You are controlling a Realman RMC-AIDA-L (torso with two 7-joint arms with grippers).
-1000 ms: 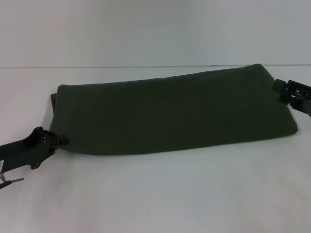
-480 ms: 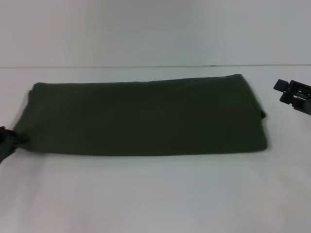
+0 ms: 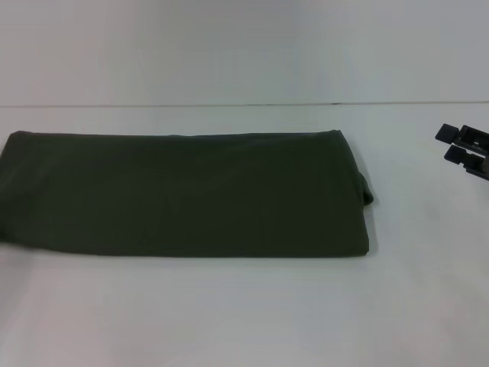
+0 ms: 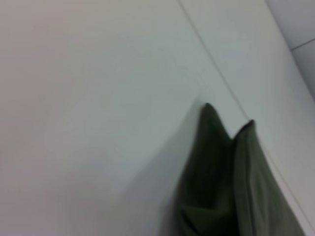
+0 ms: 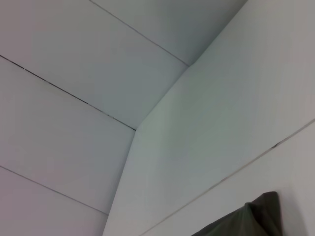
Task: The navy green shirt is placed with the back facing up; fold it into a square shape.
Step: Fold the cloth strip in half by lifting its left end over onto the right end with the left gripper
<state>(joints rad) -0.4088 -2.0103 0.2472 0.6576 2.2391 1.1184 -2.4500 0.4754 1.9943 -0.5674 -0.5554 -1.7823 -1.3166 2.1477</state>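
1. Right end effector (image 3: pixel 464 150) sat at about three o'clock in the head view, at the frame's edge, well apart from the shirt; its two black fingers were spread with a pale gap between them and nothing gripped.
2. Left end effector was out of the head view, nearly closed and pinching the shirt.
3. Navy green shirt (image 3: pixel 183 195) lay flat on the white table (image 3: pixel 244 313) as a long folded band, running from the nine o'clock edge of the head view to a little past centre.
4. Its three o'clock end showed a small bulge of fabric poking out beside the folded edge.
5. In the left wrist view, a pointed corner of the shirt (image 4: pixel 221 167) lay on the table, with layered edges visible.
6. In the right wrist view, only a dark corner of the shirt (image 5: pixel 251 221) showed against the table.
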